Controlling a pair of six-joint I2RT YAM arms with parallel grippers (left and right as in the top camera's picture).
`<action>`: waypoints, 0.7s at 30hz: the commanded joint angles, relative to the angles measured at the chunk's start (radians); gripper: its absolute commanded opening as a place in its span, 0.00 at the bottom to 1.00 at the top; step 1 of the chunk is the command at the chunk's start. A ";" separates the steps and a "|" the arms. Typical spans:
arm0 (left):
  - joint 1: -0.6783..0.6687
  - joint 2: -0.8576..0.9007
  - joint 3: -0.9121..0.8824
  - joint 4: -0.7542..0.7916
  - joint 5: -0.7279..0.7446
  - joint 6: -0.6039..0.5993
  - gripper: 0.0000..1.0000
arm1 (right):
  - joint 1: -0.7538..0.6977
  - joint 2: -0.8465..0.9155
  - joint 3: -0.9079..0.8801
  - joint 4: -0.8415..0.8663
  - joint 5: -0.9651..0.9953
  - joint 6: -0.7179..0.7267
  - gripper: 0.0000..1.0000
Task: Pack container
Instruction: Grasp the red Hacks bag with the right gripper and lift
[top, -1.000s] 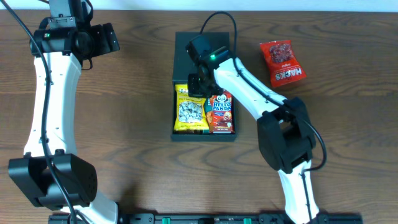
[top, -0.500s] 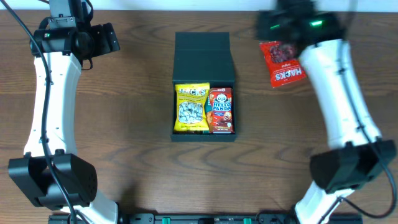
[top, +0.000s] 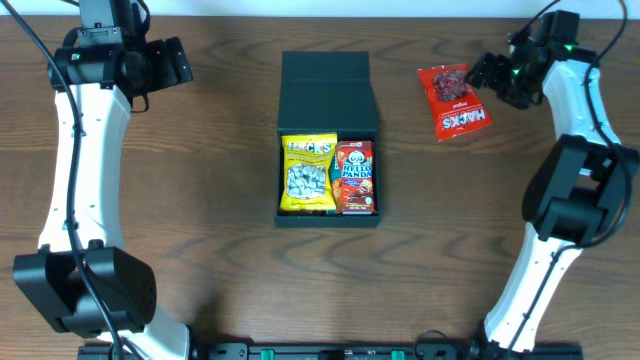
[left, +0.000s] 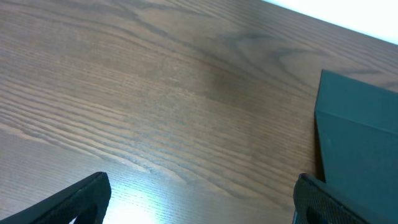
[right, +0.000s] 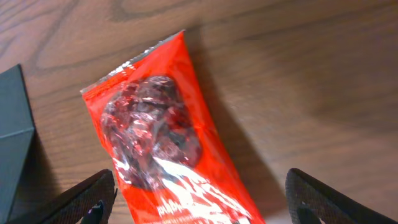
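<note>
The dark teal-black matte cardboard container (top: 328, 85) sits mid-desk (top: 220, 200), lid flap laid back, with a yellow snack packet (top: 308, 175) and a red biscuit box (top: 355, 178) inside. Well to its right, the empty right end effector (top: 488, 78) is spread, aimed at a red foil packet (top: 455, 100). Slick foil may slip out of a shallow pinch. The left end effector (top: 185, 65) is spread and empty, far off.

The left arm (top: 72, 150) extends to ten o'clock, its left gripper (top: 172, 62) spread wide, while the right arm (top: 578, 110) stretches to two o'clock, its right gripper (top: 490, 72) likewise parted.

Dark wood-grain table (top: 200, 200); pale strip (left: 348, 12) beyond far edge.
</note>
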 joint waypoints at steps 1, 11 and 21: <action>0.004 0.017 0.013 -0.006 0.000 -0.015 0.95 | 0.012 0.025 -0.001 0.014 -0.059 -0.015 0.88; 0.002 0.017 0.013 -0.006 0.000 -0.015 0.95 | 0.014 0.097 -0.001 0.014 -0.116 -0.011 0.83; 0.002 0.017 0.013 -0.006 0.000 -0.015 0.95 | 0.044 0.098 -0.001 0.010 -0.155 -0.016 0.18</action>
